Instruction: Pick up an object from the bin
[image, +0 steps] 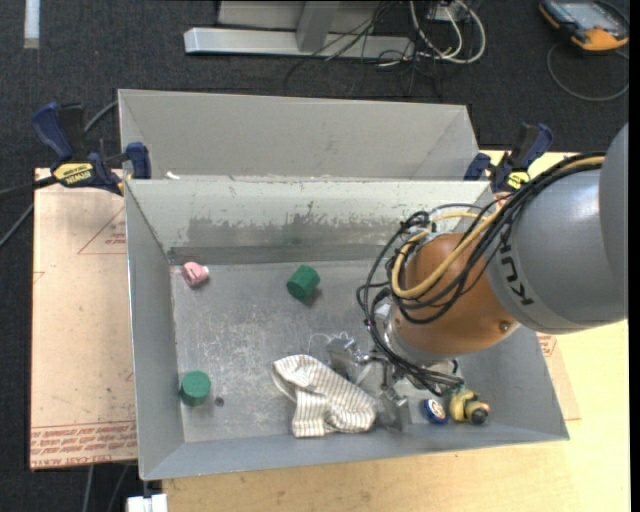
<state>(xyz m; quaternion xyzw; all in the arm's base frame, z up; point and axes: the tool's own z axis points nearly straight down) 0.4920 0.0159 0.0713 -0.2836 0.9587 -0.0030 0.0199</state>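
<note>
Camera view: jaws beside striped cloth (322, 395), state unclear; arm (560, 250) reads "KU".

Bin (150, 330) tally, five loose things:
- Green pieces, two: a green block (303, 283) at 12 o'clock and a green cylinder (195, 387) at 8.
- Pink piece (194, 273), one, at 10.
- Striped cloth (320, 398), one, crumpled, at 6.
- Yellow-and-blue toy (457, 409), one, at 5; possibly two pieces, can't tell.
</note>
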